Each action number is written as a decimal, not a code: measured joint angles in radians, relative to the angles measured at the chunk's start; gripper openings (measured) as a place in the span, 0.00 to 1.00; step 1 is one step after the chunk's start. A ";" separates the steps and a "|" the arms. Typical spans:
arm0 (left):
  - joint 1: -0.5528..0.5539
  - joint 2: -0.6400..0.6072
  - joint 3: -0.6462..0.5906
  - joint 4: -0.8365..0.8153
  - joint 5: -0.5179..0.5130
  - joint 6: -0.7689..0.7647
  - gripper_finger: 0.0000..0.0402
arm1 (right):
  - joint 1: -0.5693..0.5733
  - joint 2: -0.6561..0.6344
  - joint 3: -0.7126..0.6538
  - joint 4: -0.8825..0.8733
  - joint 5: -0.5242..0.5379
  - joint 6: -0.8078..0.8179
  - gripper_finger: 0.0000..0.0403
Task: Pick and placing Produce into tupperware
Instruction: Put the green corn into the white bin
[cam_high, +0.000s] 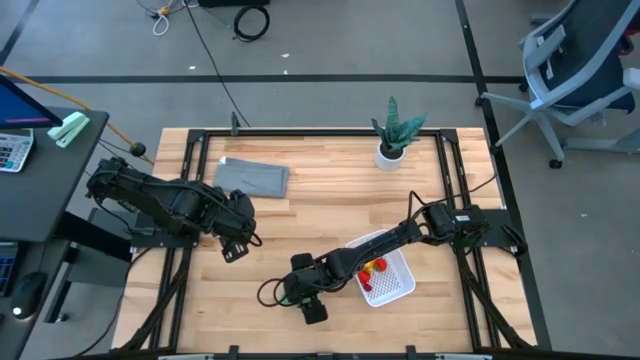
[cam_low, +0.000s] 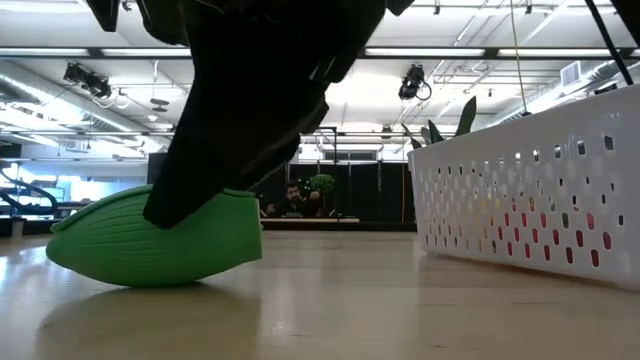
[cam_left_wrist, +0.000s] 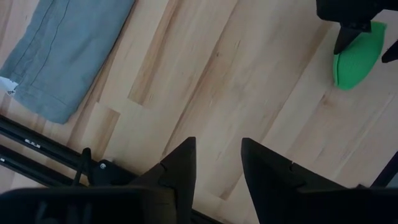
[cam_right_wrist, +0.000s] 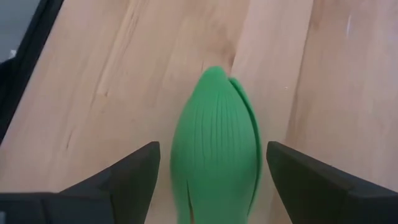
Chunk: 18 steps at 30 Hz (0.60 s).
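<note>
The wooden surface (cam_high: 330, 190) fills the middle of the high view, framed by black rails. The left arm waits at the surface's left side, its left end effector (cam_left_wrist: 217, 163) hanging above bare wood with its fingers parted a little and nothing between them. The right arm reaches from the right edge across the white tupperware (cam_high: 398, 290) toward the front middle of the surface. A folded grey cloth (cam_high: 252, 177) lies at the back left, and a spiky green potted plant (cam_high: 392, 132) stands at the back right. The tupperware sits at the front right; red and yellow produce pieces (cam_high: 374, 268) lie inside it, partly hidden by the arm. The right end effector (cam_right_wrist: 211, 168) has its fingers spread wide, one on each side of the green ribbed produce piece (cam_right_wrist: 214, 149), which lies on the wood just left of the tupperware; in the right wrist view gaps show between the fingers and the piece
</note>
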 joint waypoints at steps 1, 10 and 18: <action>0.000 0.000 0.000 0.000 0.000 0.000 0.33 | 0.000 0.000 0.000 0.005 0.000 0.000 0.76; 0.000 0.000 0.000 0.000 0.000 0.000 0.35 | 0.002 0.013 0.000 0.007 -0.018 0.025 0.76; 0.001 0.000 0.000 0.001 0.000 0.000 0.33 | 0.004 0.013 0.000 0.041 -0.003 0.031 0.76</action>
